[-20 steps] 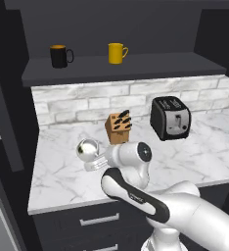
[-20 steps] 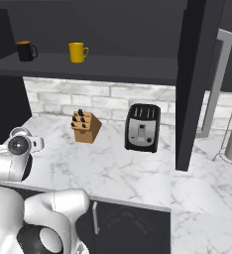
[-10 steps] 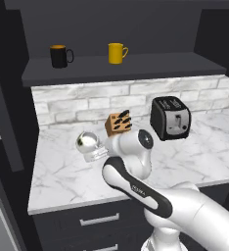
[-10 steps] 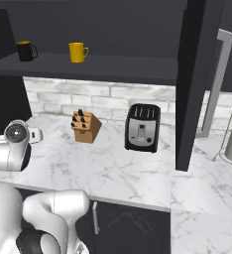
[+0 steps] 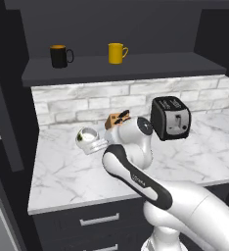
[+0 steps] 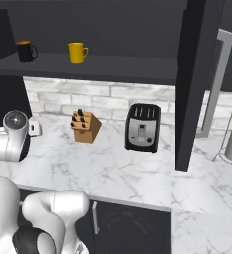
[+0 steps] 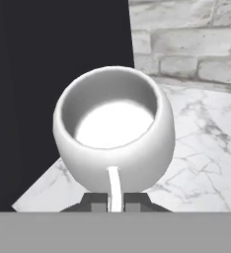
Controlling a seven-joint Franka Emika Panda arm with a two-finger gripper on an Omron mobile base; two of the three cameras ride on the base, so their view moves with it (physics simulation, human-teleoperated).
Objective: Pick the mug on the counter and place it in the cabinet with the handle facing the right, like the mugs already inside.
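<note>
The small squat white mug (image 7: 115, 131), its loop handle (image 7: 113, 188) pinched between the gripper (image 7: 115, 201) fingers, has risen off the white marble counter (image 5: 77, 171). Transfer to the dark upper cabinet (image 5: 136, 66) comes next.

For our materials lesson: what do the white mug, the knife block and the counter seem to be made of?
Mug: probably glazed ceramic, smooth white with soft sheen. Knife block: likely wood, matte tan. Counter: looks like polished marble, white with grey veins.
</note>
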